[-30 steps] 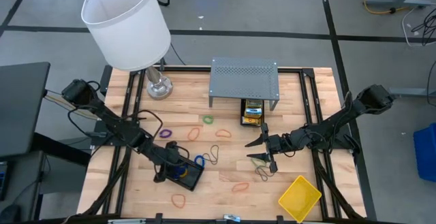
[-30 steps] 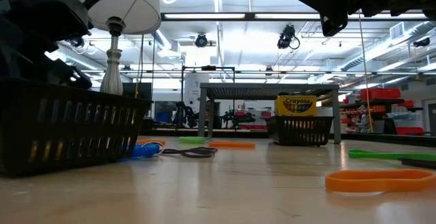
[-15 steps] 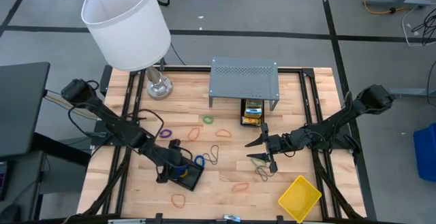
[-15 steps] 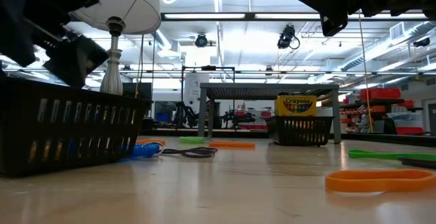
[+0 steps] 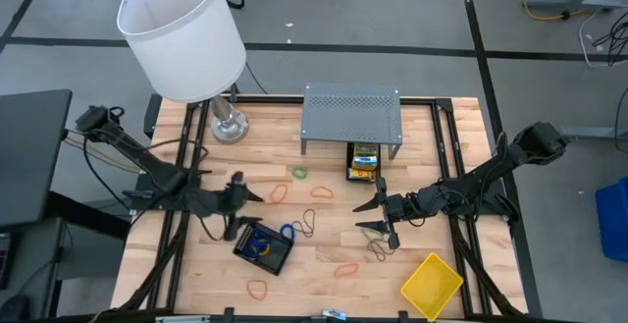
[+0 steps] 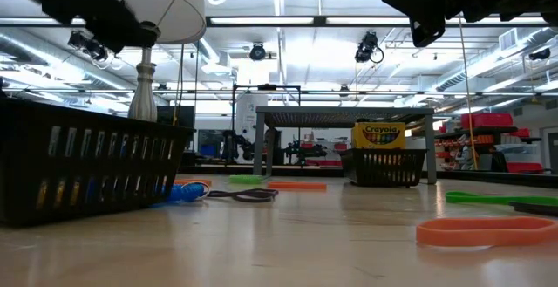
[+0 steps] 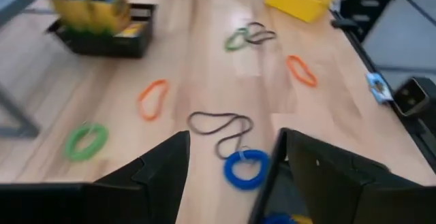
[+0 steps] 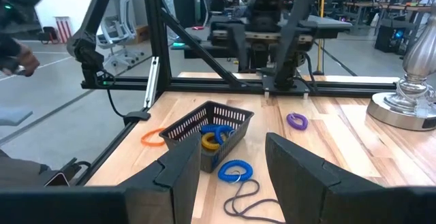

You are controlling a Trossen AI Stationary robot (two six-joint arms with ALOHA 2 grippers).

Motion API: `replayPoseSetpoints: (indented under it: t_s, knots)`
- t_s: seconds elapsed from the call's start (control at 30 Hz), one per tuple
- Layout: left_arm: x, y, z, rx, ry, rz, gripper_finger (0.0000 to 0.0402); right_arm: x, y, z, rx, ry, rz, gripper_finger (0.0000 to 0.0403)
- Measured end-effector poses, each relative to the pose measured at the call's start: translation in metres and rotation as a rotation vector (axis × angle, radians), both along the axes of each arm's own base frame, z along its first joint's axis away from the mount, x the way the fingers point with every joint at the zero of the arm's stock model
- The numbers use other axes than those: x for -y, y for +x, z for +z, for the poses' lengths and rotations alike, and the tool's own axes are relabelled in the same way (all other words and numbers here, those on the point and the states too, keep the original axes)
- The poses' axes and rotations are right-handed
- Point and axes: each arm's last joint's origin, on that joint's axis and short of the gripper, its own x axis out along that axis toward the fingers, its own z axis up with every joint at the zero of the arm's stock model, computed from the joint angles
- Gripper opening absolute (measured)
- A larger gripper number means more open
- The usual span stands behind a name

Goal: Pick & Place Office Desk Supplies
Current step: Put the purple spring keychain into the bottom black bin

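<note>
High view first: we see the black mesh tray [image 5: 264, 247] lying tilted near the front of the tabletop [image 5: 324, 176], left of centre, with blue and yellow loops inside it. A blue rubber band [image 5: 287, 232] touches its right side, and a thin dark loop [image 5: 306, 223] lies just beyond that. The left tool [image 5: 235, 205] hangs just behind the tray, toward the lamp side, clear of its rim, with its two fingers spread apart and nothing between them. Around the tray the wood is open toward the front edge, apart from an orange band [image 5: 258, 289] near that edge and another orange band [image 5: 344, 270] to the right. Farther back lie a purple band [image 5: 238, 192], an orange band [image 5: 280, 192], a green band [image 5: 300, 173] and one more orange band [image 5: 321, 191], well spaced. A second mesh tray holding a crayon box [image 5: 364, 160] sits at the front edge of the grey shelf [image 5: 351, 115]. The right tool [image 5: 378, 217] waits right of centre, fingers parted and empty, above a dark and green tangle of bands [image 5: 380, 248]. The yellow tray [image 5: 432, 285] sits at the front right corner, close to the edge. The lamp [image 5: 184, 38] occupies the back left corner.
</note>
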Motion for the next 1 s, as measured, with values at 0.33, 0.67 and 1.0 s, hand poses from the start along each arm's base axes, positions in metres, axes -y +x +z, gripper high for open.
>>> replayPoseSetpoints:
  t_s: [0.33, 0.67, 1.0]
  knots:
    - [-0.030, -0.041, -0.042, -0.107, -0.127, 0.267, 0.0248, 0.000, 0.000, 0.000, -0.001, -0.004, 0.000, 0.0172]
    - [-0.048, -0.049, -0.063, -0.381, -0.203, 0.420, 0.0248, 0.000, 0.000, 0.000, -0.002, -0.006, 0.000, 0.0172]
    - [-0.059, -0.043, -0.084, -0.630, -0.114, 0.457, 0.0248, 0.000, 0.000, 0.000, -0.002, -0.005, 0.000, 0.0172]
